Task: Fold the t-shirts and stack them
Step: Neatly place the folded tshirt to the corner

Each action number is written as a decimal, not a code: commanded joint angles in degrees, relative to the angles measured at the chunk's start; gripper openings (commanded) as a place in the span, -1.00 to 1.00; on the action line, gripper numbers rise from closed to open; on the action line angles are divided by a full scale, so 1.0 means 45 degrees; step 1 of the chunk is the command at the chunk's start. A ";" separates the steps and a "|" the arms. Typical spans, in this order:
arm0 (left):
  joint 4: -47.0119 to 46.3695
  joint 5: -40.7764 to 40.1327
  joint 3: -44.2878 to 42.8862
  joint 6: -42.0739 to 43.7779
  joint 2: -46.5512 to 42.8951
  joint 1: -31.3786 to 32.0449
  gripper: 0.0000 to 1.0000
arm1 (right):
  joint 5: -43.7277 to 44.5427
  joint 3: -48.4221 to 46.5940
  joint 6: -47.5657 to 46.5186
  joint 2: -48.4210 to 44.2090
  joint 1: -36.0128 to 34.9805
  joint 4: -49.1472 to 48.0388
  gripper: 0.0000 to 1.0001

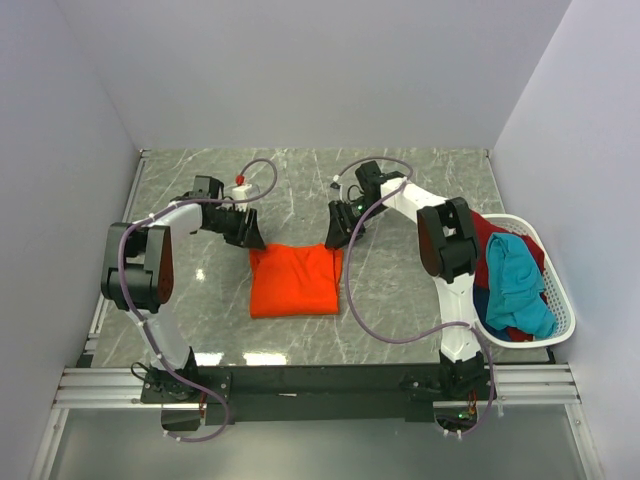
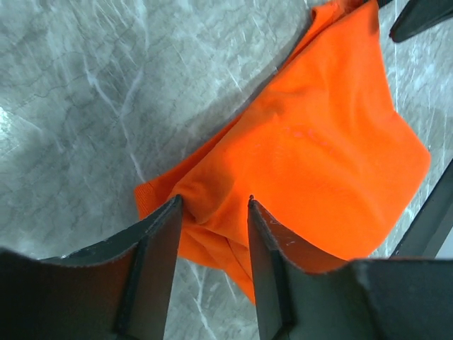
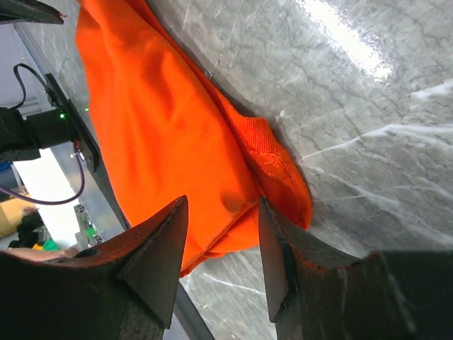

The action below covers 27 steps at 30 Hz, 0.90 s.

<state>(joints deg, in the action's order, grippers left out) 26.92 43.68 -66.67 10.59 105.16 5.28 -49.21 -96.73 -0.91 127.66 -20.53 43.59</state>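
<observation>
Top external: orange t-shirt (image 1: 295, 285) lies long-axis left-right (nearly square).

Bright and evenly lit from overhead. White glare patches on the glossy table (image 1: 420, 190) at the near left, and a streak in the right wrist view. Soft, faint shadows only. Crisp from above; slightly blurred on the close dark fingers (image 2: 152, 283).
</observation>
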 commanded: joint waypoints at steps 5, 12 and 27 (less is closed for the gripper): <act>-0.0981 -0.0762 -0.0359 -0.0635 -0.0147 -0.0079 0.11 | -0.0334 -0.0067 0.0045 0.0148 -0.0163 -0.0391 -0.10; -0.0493 -0.0216 -0.0438 -0.0400 0.0048 -0.0079 0.01 | -0.0431 -0.0087 0.0026 0.0265 -0.0163 -0.0390 -0.41; -0.1059 -0.0507 -0.0476 -0.0848 -0.0323 -0.0645 -0.99 | 0.0465 0.0615 -0.0286 -0.1042 0.0207 -0.0468 -1.00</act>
<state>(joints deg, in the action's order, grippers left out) 24.75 42.30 -67.44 8.23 105.95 3.99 -48.58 -95.13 -1.17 127.37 -20.47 42.41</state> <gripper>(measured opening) 0.015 0.009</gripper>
